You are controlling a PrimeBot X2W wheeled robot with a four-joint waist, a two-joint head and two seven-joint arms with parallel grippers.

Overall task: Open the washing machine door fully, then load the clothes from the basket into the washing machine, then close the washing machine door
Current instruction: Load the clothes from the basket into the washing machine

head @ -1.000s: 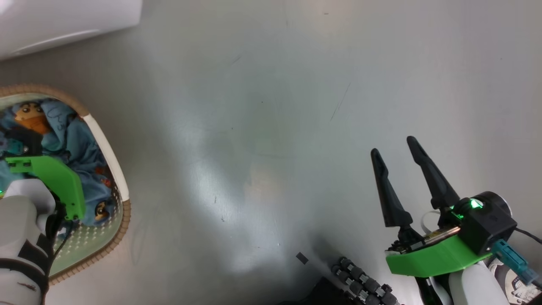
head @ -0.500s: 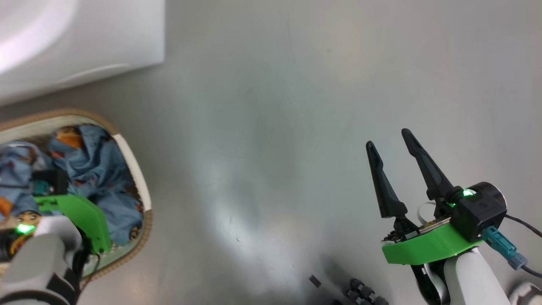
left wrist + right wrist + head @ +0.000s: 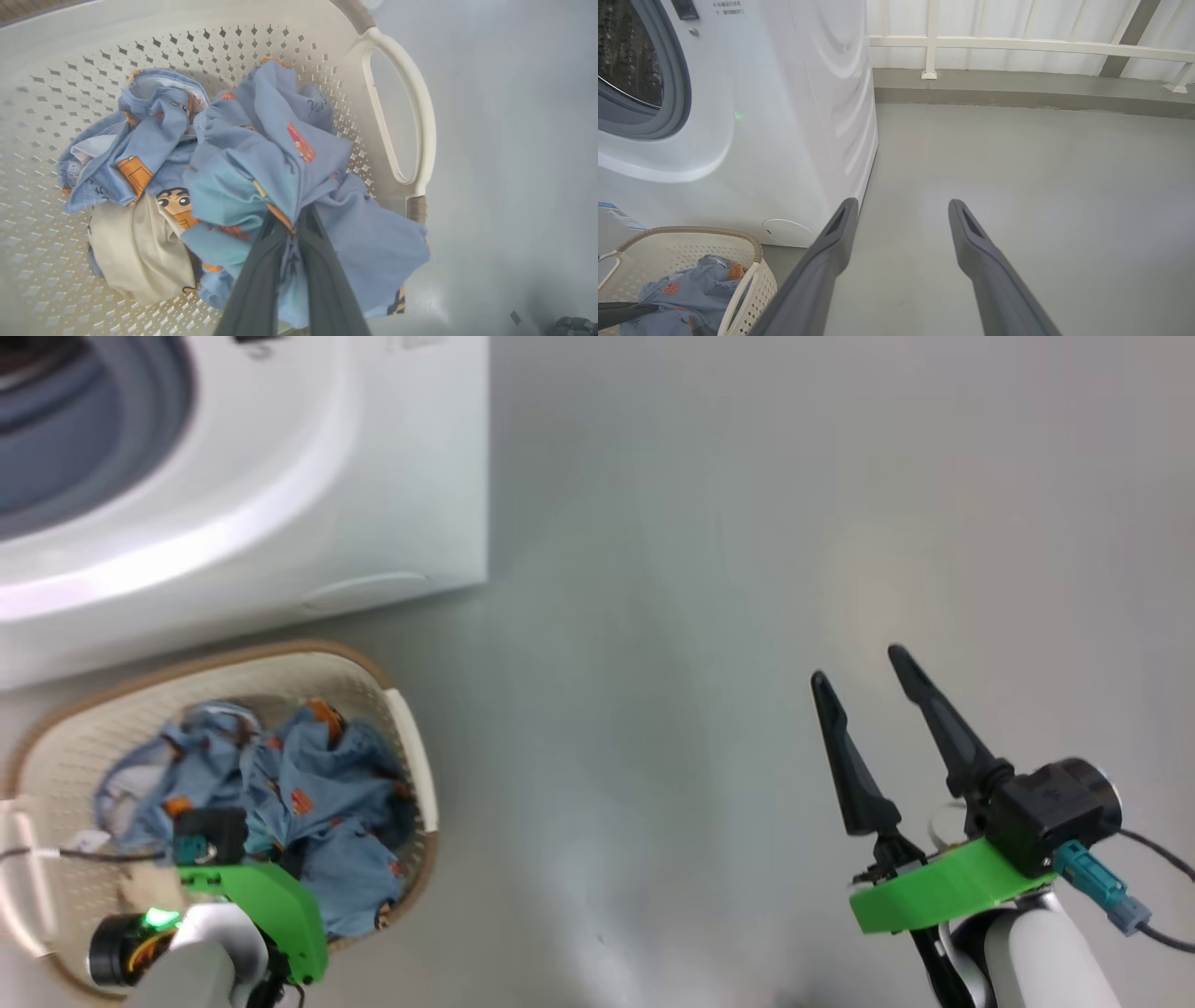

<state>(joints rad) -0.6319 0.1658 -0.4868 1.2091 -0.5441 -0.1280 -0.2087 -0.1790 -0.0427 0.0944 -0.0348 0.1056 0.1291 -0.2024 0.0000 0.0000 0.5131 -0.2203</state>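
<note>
Loading step in hand: the left gripper point(image 3: 293, 219) is pinching shut on a bunched fold of the light-blue, cartoon-printed fabric clothes point(image 3: 280, 154). They are lying heaped in the small cream perforated plastic basket with a brown woven-look rim point(image 3: 84, 747), just in front of the big white boxy front-loading washing machine point(image 3: 373, 476) (a cream cloth piece point(image 3: 135, 247) is sitting beside the heap, outside the grip). The right gripper point(image 3: 859, 668) is hanging spread wide and empty over grey floor point(image 3: 700, 616). The next move is calling for a lift clear of the rim, then a carry to the drum mouth inside the grey-blue gasket point(image 3: 675, 84), which is looking uncovered.
</note>
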